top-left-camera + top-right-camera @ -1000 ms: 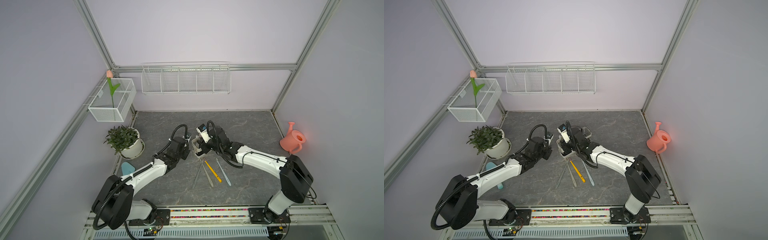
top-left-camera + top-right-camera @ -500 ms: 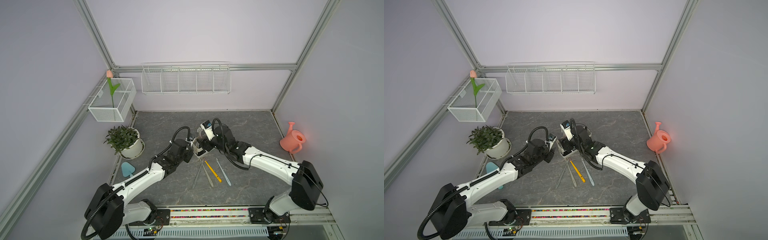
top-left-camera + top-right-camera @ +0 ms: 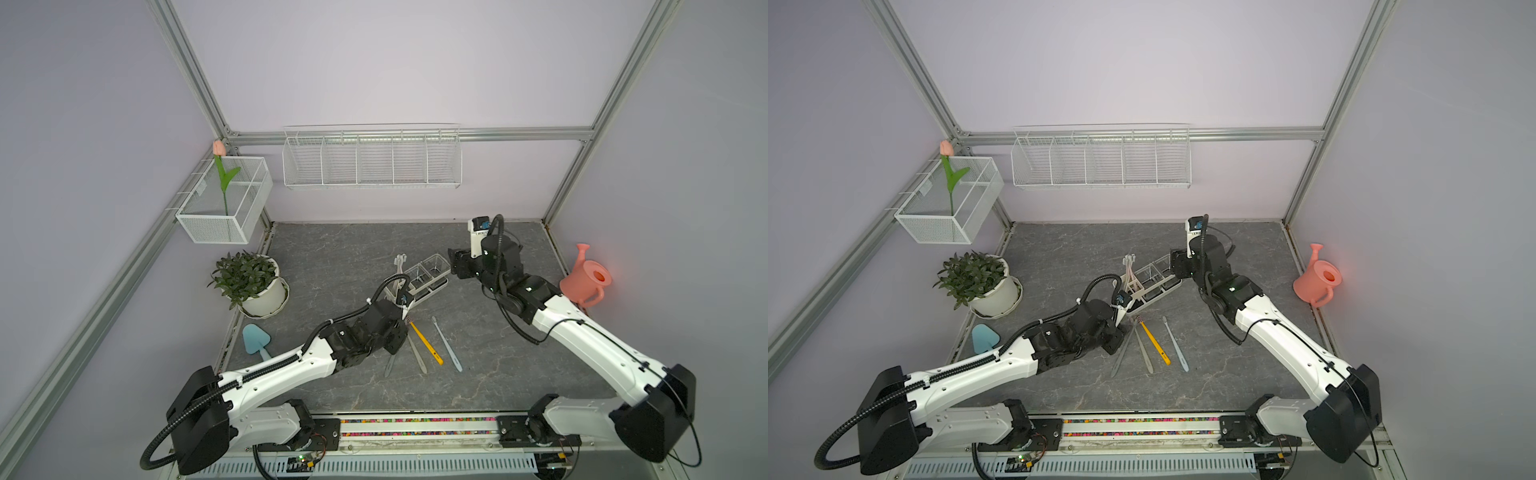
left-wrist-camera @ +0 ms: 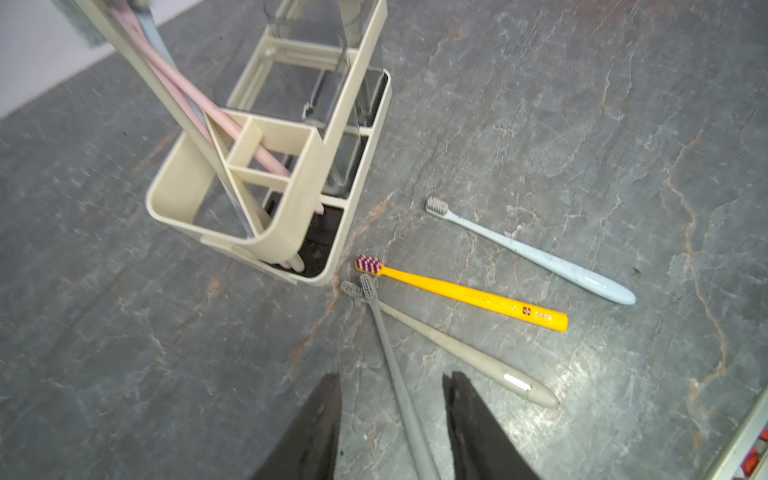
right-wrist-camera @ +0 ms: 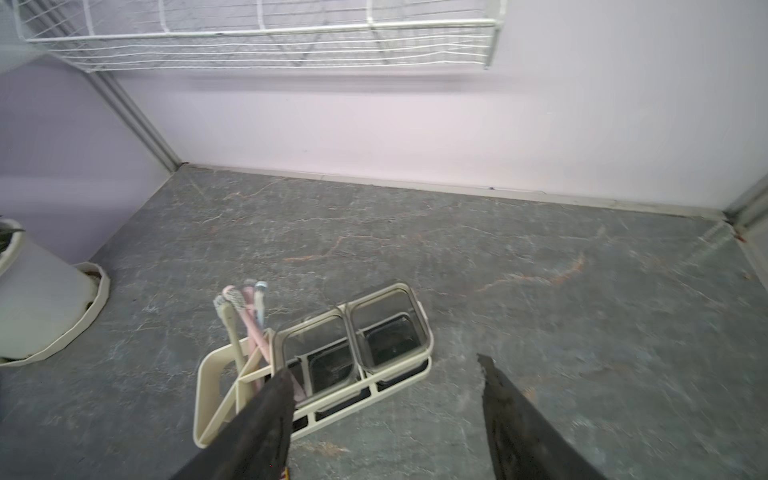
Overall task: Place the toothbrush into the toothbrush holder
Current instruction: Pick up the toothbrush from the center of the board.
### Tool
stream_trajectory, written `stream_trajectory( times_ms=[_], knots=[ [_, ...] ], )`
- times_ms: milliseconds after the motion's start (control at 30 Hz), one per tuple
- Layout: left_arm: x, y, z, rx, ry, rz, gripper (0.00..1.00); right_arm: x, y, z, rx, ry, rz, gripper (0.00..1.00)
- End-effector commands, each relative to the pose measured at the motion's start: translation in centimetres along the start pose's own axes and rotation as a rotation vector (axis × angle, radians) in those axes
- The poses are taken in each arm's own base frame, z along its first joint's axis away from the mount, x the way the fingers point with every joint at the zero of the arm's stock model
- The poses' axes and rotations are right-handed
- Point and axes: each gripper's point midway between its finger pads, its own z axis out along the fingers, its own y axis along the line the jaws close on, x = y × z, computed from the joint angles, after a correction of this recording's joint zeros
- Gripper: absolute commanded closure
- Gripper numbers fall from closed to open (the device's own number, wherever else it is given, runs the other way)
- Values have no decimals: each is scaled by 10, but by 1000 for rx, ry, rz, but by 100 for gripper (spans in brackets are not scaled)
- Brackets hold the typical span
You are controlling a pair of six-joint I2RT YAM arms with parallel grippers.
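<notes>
Now, your left pincer: apart, straddling grey toothbrush; right pincer: apart, empty, beside holder.

Light: bright, even.
Shadows: faint, soft.
Blur: wrist views motion-smeared; top views sharp.
Edges: wide-angle stretch in wrist views.

Grey marbled tabletop: toothbrush holder mid-table, with a yellow toothbrush, a light-blue toothbrush and two grey toothbrushes fanned flat toward the front edge. Potted plant and blue trowel by left edge, pink watering can at right edge.
</notes>
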Motion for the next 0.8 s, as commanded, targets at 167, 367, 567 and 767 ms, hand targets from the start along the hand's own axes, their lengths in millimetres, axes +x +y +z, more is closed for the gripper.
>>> stream_trajectory(
  times_ms=[167,367,567,767],
  knots=[
    [54,-5,31,-9,167,-133,55,42,-34,-9,33,136,88,26],
    [70,-8,53,-23,208,-143,55,53,-35,-9,-14,161,109,26],
    [84,-9,71,-42,273,-136,55,55,-36,-12,-86,152,161,24],
    [111,3,82,-140,375,-168,59,57,-41,-16,-95,143,190,24]
  ],
)
